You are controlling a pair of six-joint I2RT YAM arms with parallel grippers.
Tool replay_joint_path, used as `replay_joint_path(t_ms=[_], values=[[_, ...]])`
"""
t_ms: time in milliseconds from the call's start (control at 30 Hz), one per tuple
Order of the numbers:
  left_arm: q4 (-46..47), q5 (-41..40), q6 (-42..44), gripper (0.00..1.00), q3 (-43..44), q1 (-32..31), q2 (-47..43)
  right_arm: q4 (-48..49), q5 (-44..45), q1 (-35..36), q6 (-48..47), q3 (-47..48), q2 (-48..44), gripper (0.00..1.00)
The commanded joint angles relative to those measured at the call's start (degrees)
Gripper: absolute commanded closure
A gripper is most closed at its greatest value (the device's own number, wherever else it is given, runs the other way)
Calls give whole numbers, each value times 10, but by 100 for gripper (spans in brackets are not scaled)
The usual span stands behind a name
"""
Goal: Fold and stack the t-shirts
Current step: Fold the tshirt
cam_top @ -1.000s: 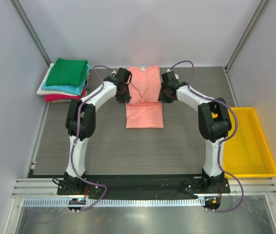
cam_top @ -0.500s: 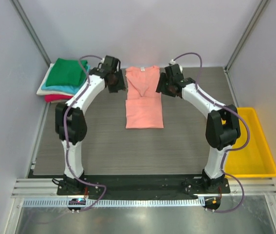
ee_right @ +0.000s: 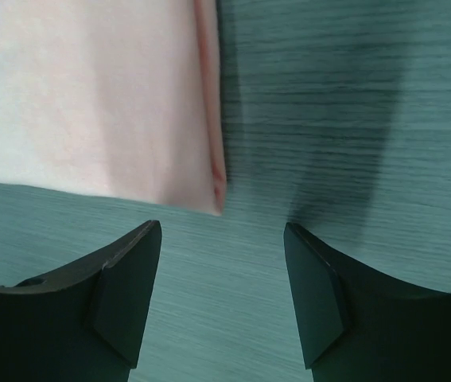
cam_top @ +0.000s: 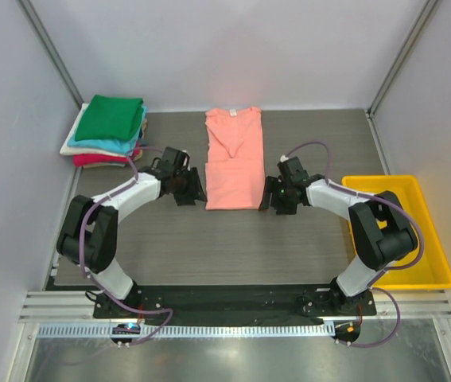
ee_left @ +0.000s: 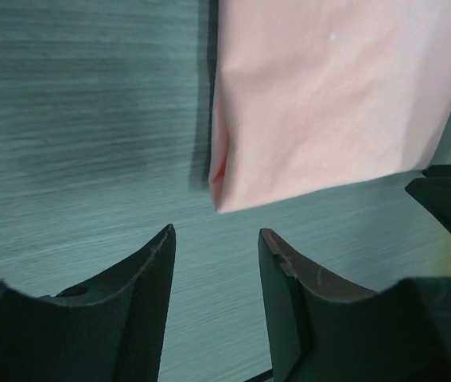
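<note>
A salmon-pink t-shirt [cam_top: 234,159] lies flat in the middle of the table, sides folded in to a long narrow strip, neck at the far end. My left gripper [cam_top: 196,191] is open and empty just left of the shirt's near left corner [ee_left: 223,195]. My right gripper [cam_top: 269,196] is open and empty just right of the shirt's near right corner [ee_right: 215,199]. Neither touches the cloth. A stack of folded t-shirts [cam_top: 107,130], green on top, then teal, cream and red-pink, sits at the far left.
A yellow plastic bin [cam_top: 404,231] stands at the right edge of the table. White walls close the table in at the back and on both sides. The right gripper's tip shows at the right edge of the left wrist view [ee_left: 448,195].
Both arms have pulled back from the shirt's middle and dropped to its near corners, one on each side. The shirt now lies flat, its folded-up hem no longer held.
</note>
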Motion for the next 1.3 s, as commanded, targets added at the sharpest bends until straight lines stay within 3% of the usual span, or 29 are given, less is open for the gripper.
replay_joint_path(t_ms=[0,400,700,800,933,1000,1033,1133,1167,1267], values=[[126,40,-28,52,-51,-9,-32,73,-38,0,14,-23,-20,31],[212,14,-56,51,-116,-29,18,102,-42,-1,15,-53,2,43],[240,-33,-64,60,-132,-29,43,104,-35,-2,12,-48,19,50],[245,-35,-65,65,-132,-28,55,105,-32,-2,12,-45,28,55],[249,-36,-66,83,-131,-28,64,112,-30,-4,14,-42,40,60],[249,-34,-68,90,-128,-29,69,116,-32,-5,16,-40,47,64],[249,-33,-68,99,-126,-29,70,116,-33,-5,17,-38,50,67],[249,-23,-66,100,-124,-30,65,117,-38,-5,21,-35,50,82],[249,-16,-61,100,-124,-31,55,116,-39,-5,22,-37,46,91],[220,-16,-55,100,-127,-37,30,109,-36,-5,23,-50,15,97]])
